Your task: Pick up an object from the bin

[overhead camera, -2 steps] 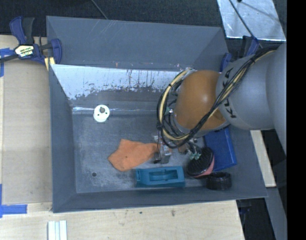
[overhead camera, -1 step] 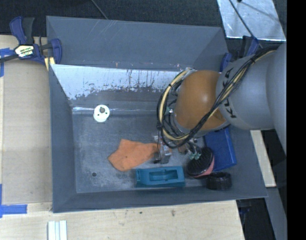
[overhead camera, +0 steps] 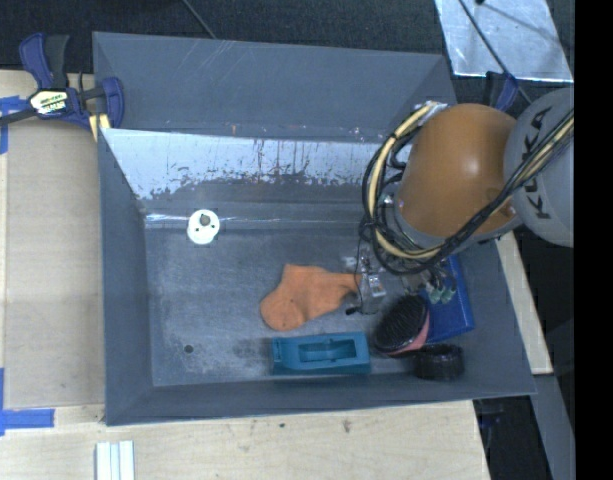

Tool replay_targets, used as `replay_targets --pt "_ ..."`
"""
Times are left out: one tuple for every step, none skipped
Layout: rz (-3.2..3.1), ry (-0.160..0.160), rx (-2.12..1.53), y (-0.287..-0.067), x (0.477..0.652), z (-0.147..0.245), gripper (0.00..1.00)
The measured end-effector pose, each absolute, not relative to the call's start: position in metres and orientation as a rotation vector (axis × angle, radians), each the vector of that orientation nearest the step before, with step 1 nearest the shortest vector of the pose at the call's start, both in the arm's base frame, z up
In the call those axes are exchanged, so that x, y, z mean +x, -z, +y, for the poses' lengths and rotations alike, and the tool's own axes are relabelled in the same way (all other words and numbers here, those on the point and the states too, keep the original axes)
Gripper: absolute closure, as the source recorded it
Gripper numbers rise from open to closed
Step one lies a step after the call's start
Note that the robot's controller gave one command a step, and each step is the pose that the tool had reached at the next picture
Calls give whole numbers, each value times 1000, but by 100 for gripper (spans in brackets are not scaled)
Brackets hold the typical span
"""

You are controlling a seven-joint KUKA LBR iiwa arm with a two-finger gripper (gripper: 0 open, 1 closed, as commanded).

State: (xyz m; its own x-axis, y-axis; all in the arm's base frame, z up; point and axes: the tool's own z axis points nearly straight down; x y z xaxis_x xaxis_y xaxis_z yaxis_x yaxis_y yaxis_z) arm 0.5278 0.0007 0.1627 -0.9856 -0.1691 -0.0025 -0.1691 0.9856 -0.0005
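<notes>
My gripper (overhead camera: 367,286) is low in the right half of the bin, at the right end of an orange floppy cloth-like thing (overhead camera: 298,298) that lies flat on the floor. The arm's fittings above hide much of the gripper. Right beside it, to the lower right, lies a black oval brush with a pink rim (overhead camera: 400,326). A blue rectangular block with a recessed top (overhead camera: 321,354) rests along the front wall, just below the orange thing.
A black round cap-like thing (overhead camera: 439,362) sits in the front right corner. A flat blue thing (overhead camera: 458,306) leans along the right wall under the arm. A small white disc (overhead camera: 203,226) lies alone at the back left.
</notes>
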Motion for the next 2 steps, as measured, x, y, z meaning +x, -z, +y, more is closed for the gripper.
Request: replay_targets --pt "3128 0 -266 -163 528 1 100" --pt "3010 1 -883 -185 559 -4 100"
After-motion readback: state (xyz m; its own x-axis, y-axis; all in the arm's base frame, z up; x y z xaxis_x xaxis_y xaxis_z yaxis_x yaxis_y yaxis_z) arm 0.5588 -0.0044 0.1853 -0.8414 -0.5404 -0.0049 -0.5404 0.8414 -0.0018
